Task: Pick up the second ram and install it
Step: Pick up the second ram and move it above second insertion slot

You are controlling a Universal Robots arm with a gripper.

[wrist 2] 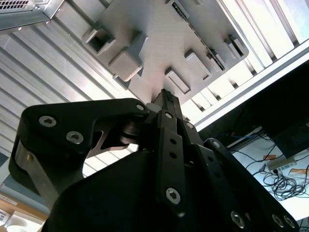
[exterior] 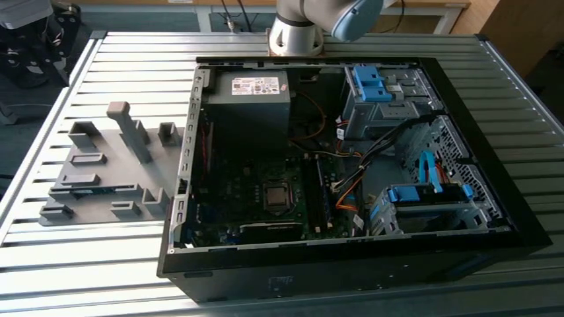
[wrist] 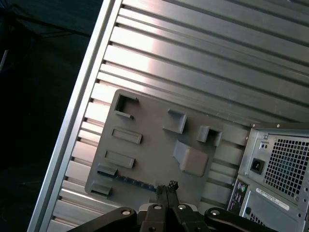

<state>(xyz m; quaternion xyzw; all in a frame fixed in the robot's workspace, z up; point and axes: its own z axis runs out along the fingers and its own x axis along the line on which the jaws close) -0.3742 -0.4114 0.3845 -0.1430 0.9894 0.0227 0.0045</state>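
Grey fixture plate (exterior: 115, 168), at the case's (exterior: 352, 264) nine o'clock in the exterior view, cradles the second ram (wrist: 130, 180) between blocks (wrist: 107, 170); gripper (wrist: 166, 186) pinched together, empty.

Both wrist views over fixture plate (wrist: 154, 140)

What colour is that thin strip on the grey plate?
Dark blue-green strip; the first wrist view shows it best.

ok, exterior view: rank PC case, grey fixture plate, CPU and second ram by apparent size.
1. PC case, largest by far.
2. grey fixture plate.
3-4. CPU and second ram: not ranked. The ram strip lying in the plate looks longer but far thinner than the square CPU.
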